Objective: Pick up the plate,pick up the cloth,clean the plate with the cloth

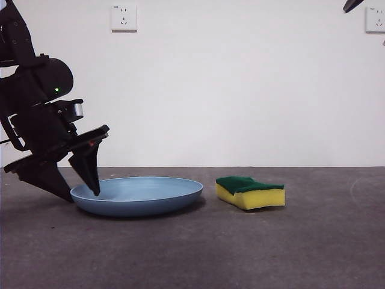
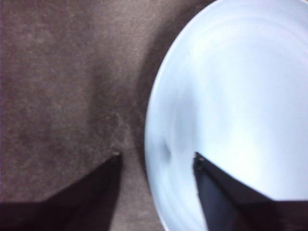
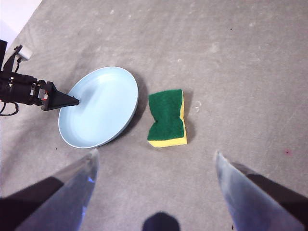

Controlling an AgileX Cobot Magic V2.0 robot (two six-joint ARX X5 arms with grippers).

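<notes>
Left gripper [image 1: 75,189] sat open, jaws straddling the plate [image 1: 144,194] rim, not clamped. Right gripper [image 3: 154,163] waited wide open, high above. Cloth [image 1: 249,191] lay untouched beside plate; lifting and wiping remained.

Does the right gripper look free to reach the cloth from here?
Probably yes: the right gripper hangs open above the cloth, which lies apart from the plate, with nothing over it.
</notes>
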